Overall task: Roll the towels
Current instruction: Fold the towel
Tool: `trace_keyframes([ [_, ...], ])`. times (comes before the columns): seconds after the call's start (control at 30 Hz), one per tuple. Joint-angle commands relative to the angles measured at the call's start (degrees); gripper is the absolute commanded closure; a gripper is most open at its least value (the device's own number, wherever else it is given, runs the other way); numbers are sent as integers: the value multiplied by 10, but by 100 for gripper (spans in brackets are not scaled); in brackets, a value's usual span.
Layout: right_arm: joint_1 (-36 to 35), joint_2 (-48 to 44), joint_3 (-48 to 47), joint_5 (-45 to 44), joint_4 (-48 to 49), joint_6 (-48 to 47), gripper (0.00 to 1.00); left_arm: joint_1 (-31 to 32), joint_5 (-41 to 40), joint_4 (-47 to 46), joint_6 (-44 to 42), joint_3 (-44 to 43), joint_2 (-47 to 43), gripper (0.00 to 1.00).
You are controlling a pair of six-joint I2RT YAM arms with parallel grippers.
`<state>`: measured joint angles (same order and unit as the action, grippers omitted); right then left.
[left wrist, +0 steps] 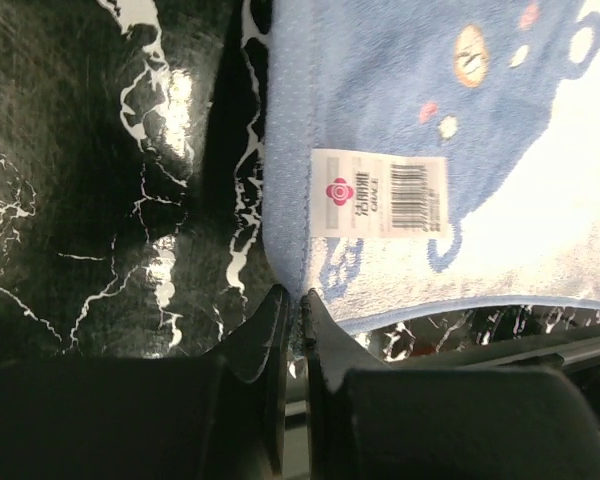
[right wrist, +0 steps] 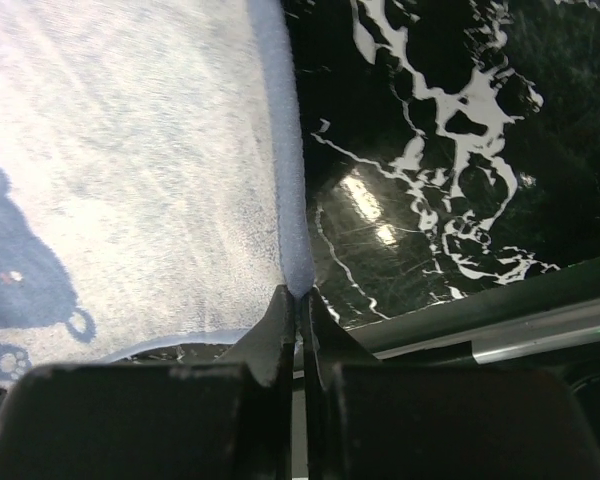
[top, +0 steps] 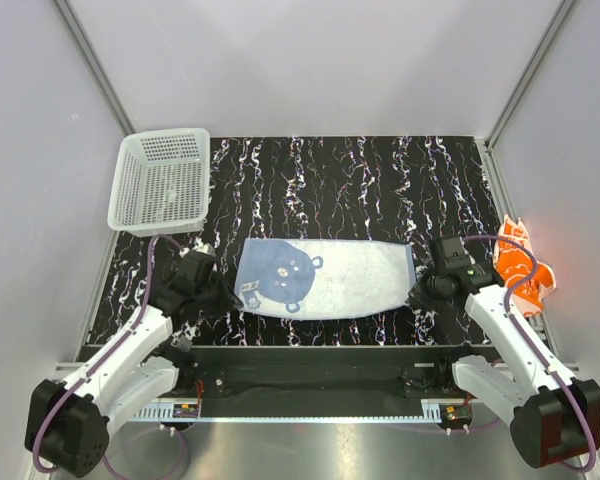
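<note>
A light blue towel (top: 330,278) with a dark blue bear print lies spread flat at the middle of the black marbled table. My left gripper (top: 244,294) is at its near left corner, and in the left wrist view this gripper (left wrist: 295,298) is shut on the towel's (left wrist: 430,100) corner hem. My right gripper (top: 417,293) is at the near right corner, and in the right wrist view it (right wrist: 300,293) is shut on the blue edge of the towel (right wrist: 130,150). An orange towel (top: 520,262) lies crumpled at the right edge, beside the right arm.
A white perforated basket (top: 160,180) stands at the back left corner of the table. A white barcode label (left wrist: 380,192) is sewn near the towel's left edge. The table's metal front rail (right wrist: 500,330) runs close by, on the near side of both grippers.
</note>
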<state>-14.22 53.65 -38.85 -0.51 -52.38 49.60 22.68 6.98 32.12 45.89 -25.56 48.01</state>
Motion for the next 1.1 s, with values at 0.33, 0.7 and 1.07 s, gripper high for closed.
trace_keyframes([
  [0.33, 2, 162, -175, -38, 14, -69, 99, -8, 1, 95, -114, -277, 182, 100],
  [0.7, 42, 280, -275, -32, 34, -117, 100, -50, -8, 142, -162, -367, 312, 100],
  [1.07, 64, 384, -323, -13, 54, -144, 100, -74, -11, 182, -186, -454, 410, 99],
])
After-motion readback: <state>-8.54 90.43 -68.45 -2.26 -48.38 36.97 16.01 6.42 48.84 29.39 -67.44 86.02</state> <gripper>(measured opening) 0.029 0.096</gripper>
